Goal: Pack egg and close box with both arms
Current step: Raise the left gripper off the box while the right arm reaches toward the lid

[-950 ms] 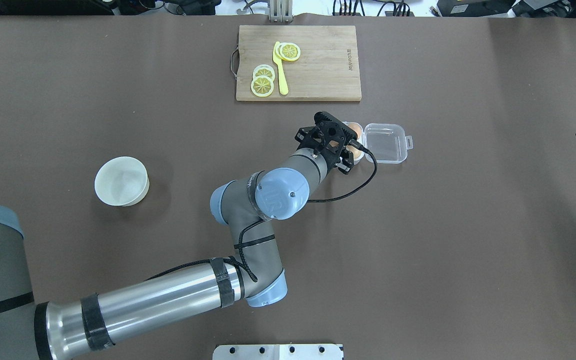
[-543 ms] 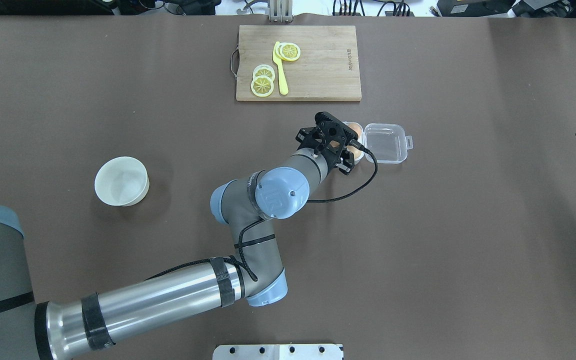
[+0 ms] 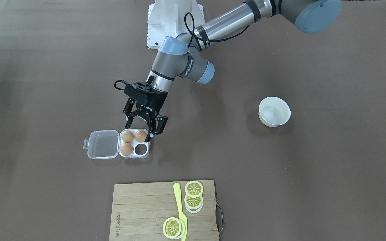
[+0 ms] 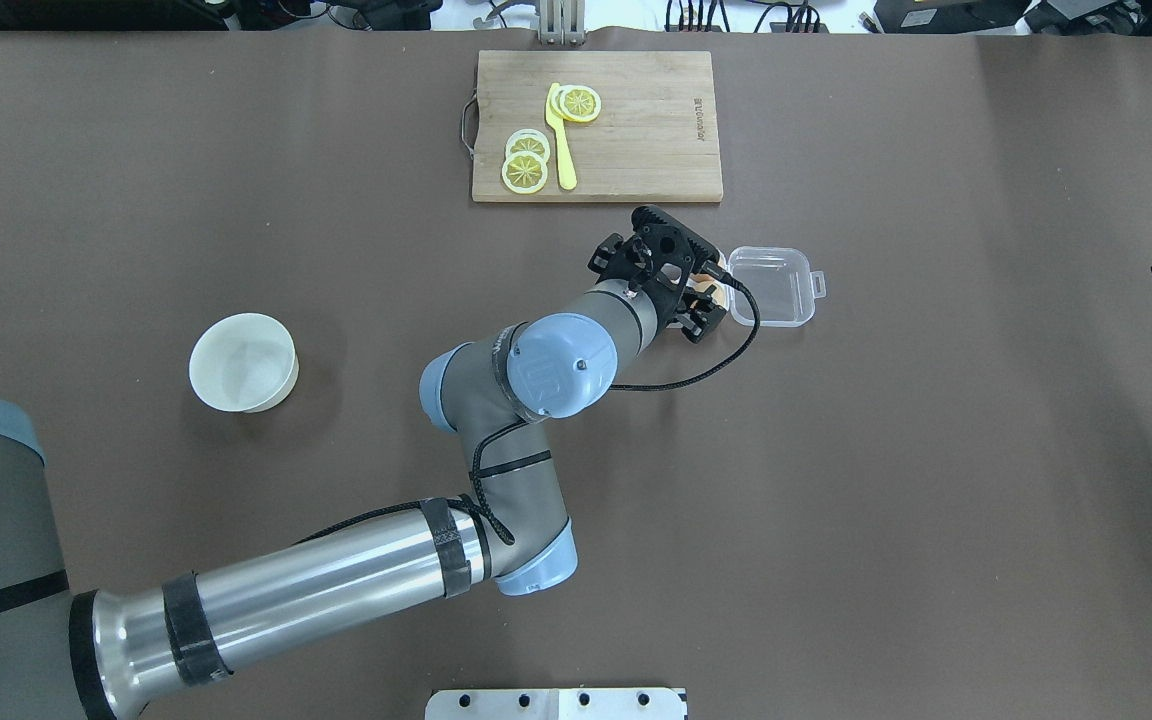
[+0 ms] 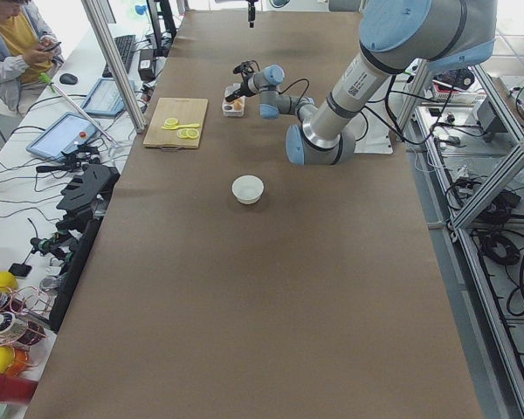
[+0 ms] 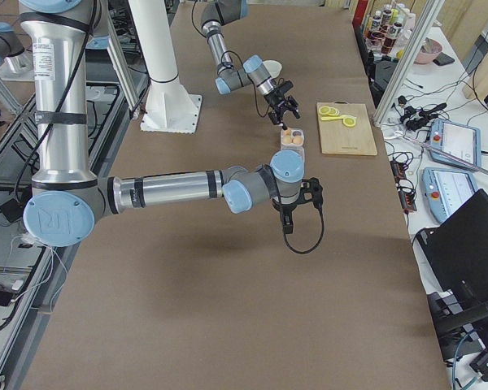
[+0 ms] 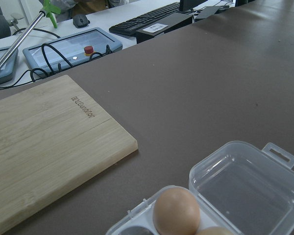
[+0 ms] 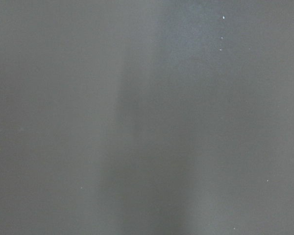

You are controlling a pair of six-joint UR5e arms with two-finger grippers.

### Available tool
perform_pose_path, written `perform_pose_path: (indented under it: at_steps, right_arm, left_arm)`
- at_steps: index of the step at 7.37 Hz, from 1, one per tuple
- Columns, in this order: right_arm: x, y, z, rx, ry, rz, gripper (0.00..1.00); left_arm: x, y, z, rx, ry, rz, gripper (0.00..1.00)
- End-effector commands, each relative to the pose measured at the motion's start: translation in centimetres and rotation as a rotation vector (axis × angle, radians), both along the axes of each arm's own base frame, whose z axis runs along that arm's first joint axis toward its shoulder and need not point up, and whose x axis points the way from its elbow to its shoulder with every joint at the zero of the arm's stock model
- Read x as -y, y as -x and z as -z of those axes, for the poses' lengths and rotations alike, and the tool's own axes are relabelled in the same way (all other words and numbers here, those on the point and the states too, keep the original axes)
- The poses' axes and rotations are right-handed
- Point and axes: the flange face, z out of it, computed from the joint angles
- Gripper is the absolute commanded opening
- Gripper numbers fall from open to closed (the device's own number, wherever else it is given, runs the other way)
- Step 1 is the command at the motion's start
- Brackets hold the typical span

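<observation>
Nearest the robot, we see the left arm [image 4: 336, 580], silver-grey metal with light-blue caps and a black cable, reaching over the matte brown table [image 4: 936, 450] towards its middle. Toward the left edge stands a round, smooth-walled white bowl [image 4: 241, 403]. Past the wrist, the left gripper [image 3: 142, 129] hangs with its black fingers spread wide and empty, close above the robot-side rim of the box [image 3: 134, 142], a small square case of clear plastic near the table's middle. Its lid [image 3: 103, 144] lies flat, swung open toward the right edge, with a latch tab outermost. Three of its four round cells are filled. The egg [image 3: 141, 135], smooth and orange-brown, sits in the near cell under the fingers. A paler tan egg [image 3: 127, 136] sits beside it by the lid, with a second orange-brown egg [image 3: 126, 148] behind that. Over the right end we see the right gripper [image 6: 286, 213], but cannot tell how its jaws stand. At the far edge a rectangular wooden cutting board [image 4: 646, 150] carries yellow lemon slices [image 4: 525, 172] and a yellow knife [image 4: 561, 140].
</observation>
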Motion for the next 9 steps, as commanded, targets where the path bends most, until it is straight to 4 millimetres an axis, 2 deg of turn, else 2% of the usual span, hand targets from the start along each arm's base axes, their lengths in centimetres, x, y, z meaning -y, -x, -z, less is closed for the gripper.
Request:
perform_pose_path:
  at_steps: [1,2,3,4,5,7,8,9]
  right_arm:
    - [2.0,0.5,2.8,0.023,0.052,-0.086,0.99]
    - [3.2,2.3,4.9,0.043,0.091,-0.119,0.99]
    - [4.0,5.1,6.4,0.053,0.133,-0.133,0.99]
    - [5.2,8.7,9.4,0.061,0.15,-0.149,0.99]
    - [5.7,12.5,12.5,0.082,0.183,-0.163,0.99]
    - [5.3,19.0,13.8,0.047,0.156,-0.114,0.94]
    - [5.2,20.5,14.9,0.052,0.144,-0.1,0.94]
    - [4.9,21.0,14.2,0.042,0.146,-0.085,0.94]
  left_arm:
    - [2.5,2.9,1.3,-0.047,0.008,-0.029,0.98]
    - [4.6,5.4,1.7,-0.075,0.032,-0.055,0.98]
    - [6.5,8.1,0.3,-0.102,0.099,-0.113,0.98]
    - [7.3,10.7,-1.1,-0.117,0.168,-0.143,0.98]
    - [7.4,11.4,-3.3,-0.095,0.195,-0.14,0.98]
    - [6.9,10.5,-4.1,-0.137,0.287,-0.133,0.97]
    - [6.8,10.4,-5.7,-0.127,0.306,-0.136,0.89]
    - [6.5,10.5,-7.2,-0.115,0.315,-0.139,0.38]
